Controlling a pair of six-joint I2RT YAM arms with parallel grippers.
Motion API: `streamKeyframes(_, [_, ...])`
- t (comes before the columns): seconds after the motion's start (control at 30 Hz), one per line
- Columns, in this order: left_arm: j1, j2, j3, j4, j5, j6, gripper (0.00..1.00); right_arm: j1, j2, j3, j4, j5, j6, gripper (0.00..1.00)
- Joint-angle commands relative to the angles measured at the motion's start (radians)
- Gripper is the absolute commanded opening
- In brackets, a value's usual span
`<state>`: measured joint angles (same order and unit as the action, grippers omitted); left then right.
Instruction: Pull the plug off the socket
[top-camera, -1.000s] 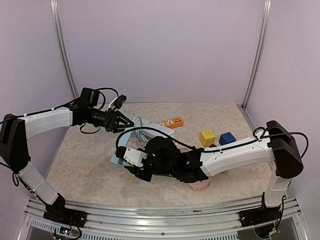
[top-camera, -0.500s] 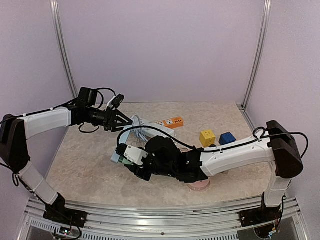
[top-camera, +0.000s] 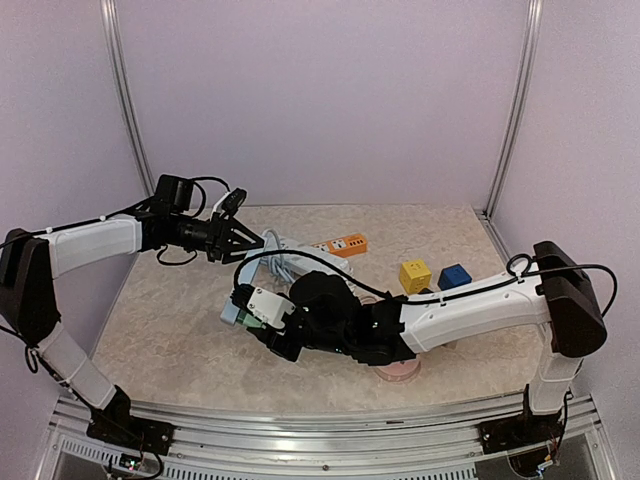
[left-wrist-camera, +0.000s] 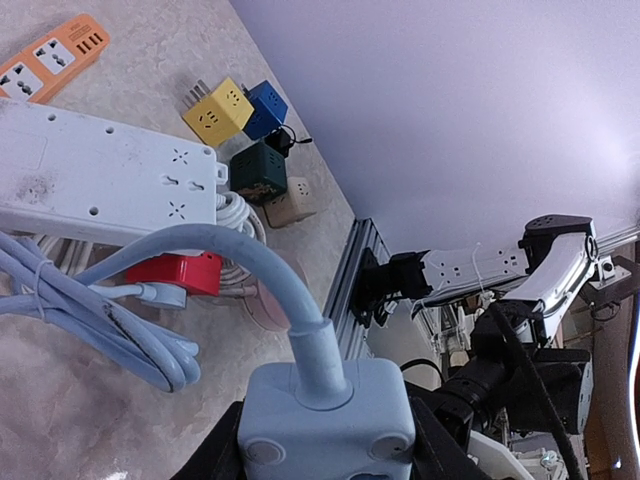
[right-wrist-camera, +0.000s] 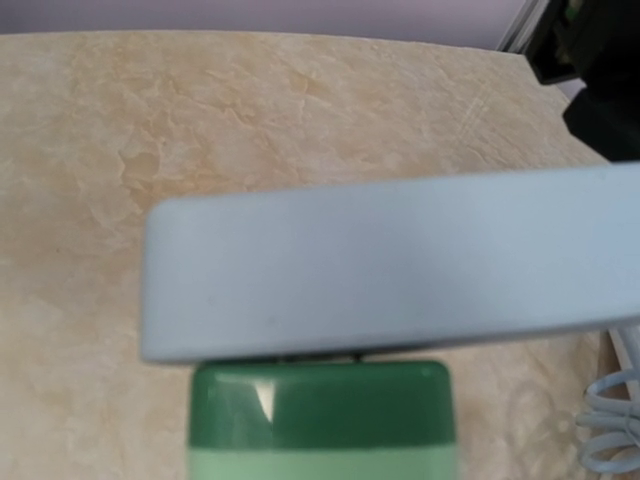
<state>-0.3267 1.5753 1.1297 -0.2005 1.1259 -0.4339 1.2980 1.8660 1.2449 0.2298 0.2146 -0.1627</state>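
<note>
Your left gripper (left-wrist-camera: 325, 455) is clamped on the cable end of a pale blue power strip. In the left wrist view a black finger presses each side of the pale blue-grey body. The pale blue strip sits apart from the white power strip (left-wrist-camera: 90, 175), and its cable (left-wrist-camera: 240, 260) arches over to the loose coil beside that strip. A red plug (left-wrist-camera: 178, 272) lies against the strip's near edge. An orange power strip (left-wrist-camera: 50, 55), a yellow cube (left-wrist-camera: 218, 112) and a blue cube (left-wrist-camera: 265, 103) lie farther off.

From the top camera, you see the left arm stretched across the back of the table (top-camera: 170, 340). The right arm is reaching leftward, with the right gripper (top-camera: 252, 315) closed on a green block (top-camera: 233, 316) above the table surface.

The right wrist view gives you that green block close up at bottom centre. A pale bar (right-wrist-camera: 400, 260) lies across its top edge, and the fingers themselves are out of frame.
</note>
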Motion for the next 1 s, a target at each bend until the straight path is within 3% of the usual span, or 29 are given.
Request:
streamKeyframes(0.0, [0.006,-0.018,0.02,0.057,0.04,0.058,0.22,0.013,-0.021,0.02,0.019,-0.028,-0.01,0.0])
streamKeyframes(0.4, [-0.048,0.013,0.06,-0.028,0.066,0.139,0.22,0.006,-0.081,-0.028,0.059,-0.191,-0.078,0.0])
streamKeyframes(0.97, [-0.008,-0.011,0.042,-0.002,0.012,0.11,0.22,0.004,-0.06,-0.006,0.04,-0.118,-0.016,0.0])
